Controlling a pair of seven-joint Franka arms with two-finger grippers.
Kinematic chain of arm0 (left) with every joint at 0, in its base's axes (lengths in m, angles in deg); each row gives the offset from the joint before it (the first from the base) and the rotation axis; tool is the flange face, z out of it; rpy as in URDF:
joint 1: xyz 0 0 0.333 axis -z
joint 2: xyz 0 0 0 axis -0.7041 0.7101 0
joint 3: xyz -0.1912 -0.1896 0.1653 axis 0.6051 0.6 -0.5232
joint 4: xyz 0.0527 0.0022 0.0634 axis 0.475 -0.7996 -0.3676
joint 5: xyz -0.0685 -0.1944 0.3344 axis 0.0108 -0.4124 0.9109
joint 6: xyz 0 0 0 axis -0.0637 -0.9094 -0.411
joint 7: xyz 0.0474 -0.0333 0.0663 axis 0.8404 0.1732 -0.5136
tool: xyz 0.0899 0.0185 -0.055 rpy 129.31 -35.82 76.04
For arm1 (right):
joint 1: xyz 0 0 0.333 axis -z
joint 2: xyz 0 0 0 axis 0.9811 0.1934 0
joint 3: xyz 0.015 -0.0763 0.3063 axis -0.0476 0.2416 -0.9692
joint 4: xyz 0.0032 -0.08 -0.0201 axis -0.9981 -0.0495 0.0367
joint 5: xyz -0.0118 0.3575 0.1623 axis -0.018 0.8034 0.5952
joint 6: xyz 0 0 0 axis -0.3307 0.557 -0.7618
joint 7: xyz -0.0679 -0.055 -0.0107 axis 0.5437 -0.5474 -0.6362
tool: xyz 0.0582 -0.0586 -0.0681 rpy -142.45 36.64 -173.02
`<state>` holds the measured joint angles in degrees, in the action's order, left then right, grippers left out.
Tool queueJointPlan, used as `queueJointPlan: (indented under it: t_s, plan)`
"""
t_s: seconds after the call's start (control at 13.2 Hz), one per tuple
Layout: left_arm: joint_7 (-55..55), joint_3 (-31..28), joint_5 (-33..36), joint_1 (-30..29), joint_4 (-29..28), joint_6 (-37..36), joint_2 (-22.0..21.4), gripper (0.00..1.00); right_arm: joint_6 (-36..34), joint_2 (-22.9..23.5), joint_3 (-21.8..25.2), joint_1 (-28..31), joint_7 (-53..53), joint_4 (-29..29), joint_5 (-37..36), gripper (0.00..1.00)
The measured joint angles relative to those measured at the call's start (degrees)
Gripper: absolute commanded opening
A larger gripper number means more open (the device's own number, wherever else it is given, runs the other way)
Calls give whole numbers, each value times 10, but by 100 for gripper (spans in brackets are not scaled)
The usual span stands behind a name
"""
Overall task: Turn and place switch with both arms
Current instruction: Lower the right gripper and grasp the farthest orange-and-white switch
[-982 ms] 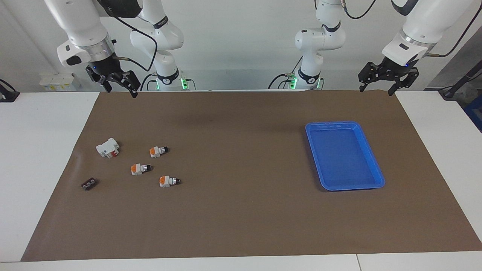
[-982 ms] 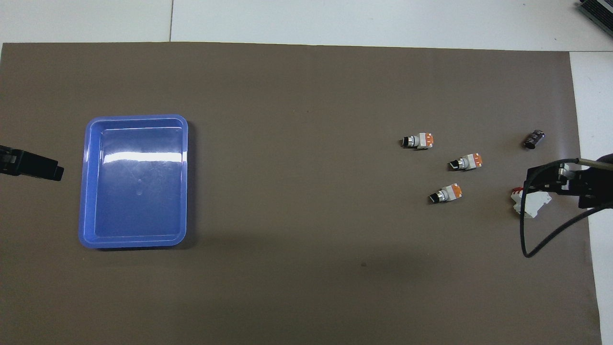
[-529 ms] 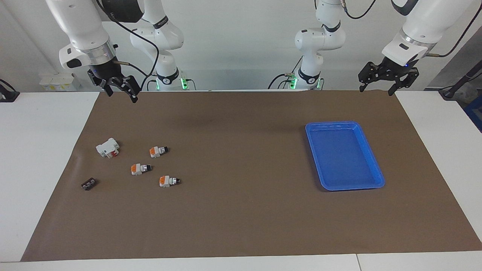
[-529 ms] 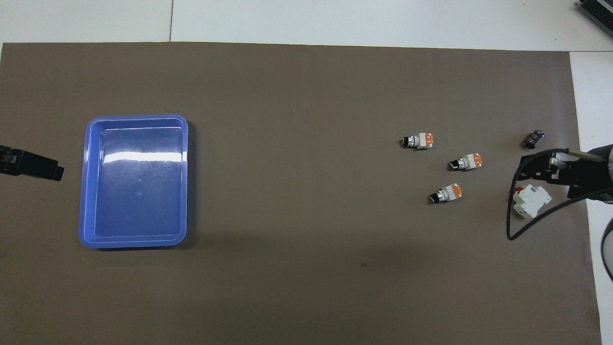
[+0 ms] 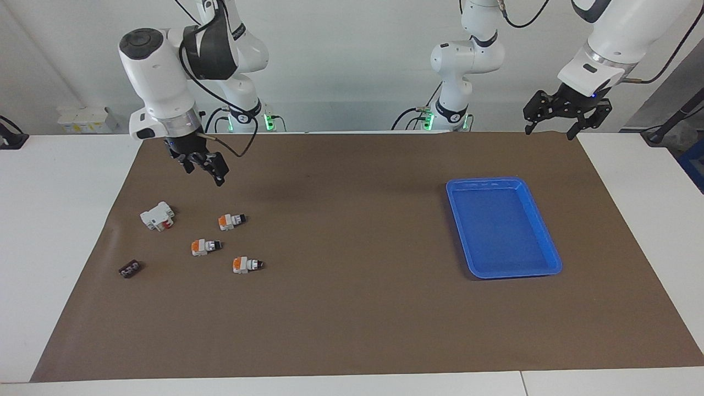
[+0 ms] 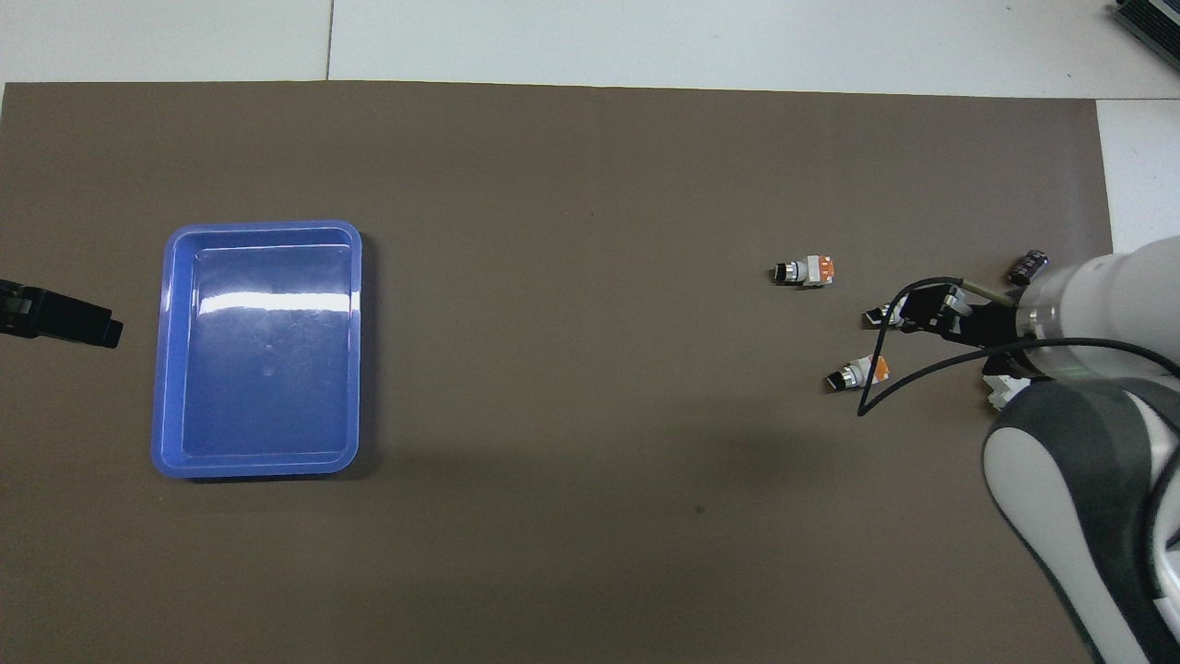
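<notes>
Hovering upper left of the facing frame, my right jaws (image 5: 204,165) wide, empty; left jaws (image 5: 566,117) wide, waiting; switch (image 5: 231,220) ungrasped, tray (image 5: 551,258) unfilled.

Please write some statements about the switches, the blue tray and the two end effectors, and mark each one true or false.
1. The blue tray holds one switch. False: it holds nothing.
2. Three orange-ended switches lie on the brown mat. True.
3. The right end effector grips a switch. False: it is open and holds nothing, raised over the mat near the switches.
4. The left end effector hangs open at the mat's edge nearest the robots, holding nothing. True.
5. The white block with a red part lies in the tray. False: it lies on the mat beside the switches.
</notes>
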<state>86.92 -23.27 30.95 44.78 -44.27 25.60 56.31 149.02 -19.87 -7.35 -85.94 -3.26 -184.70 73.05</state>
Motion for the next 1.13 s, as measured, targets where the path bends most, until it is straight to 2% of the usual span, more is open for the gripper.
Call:
queueJointPlan:
  t_s: [0.45,0.53,0.68,0.83,0.91,1.13]
  plan:
    - [0,0,0,0,0,0,0,100,147,111,-1,-52,204,-9,0,100]
    - [0,0,0,0,0,0,0,100,182,125,0,-47,228,-9,9,100]
    - [0,0,0,0,0,0,0,100,238,152,3,-27,257,-1,78,100]
    - [0,0,0,0,0,0,0,100,242,177,5,-11,297,30,166,100]
    - [0,0,0,0,0,0,0,100,219,190,5,-3,326,59,198,100]
    - [0,0,0,0,0,0,0,100,148,229,6,11,397,146,222,100]
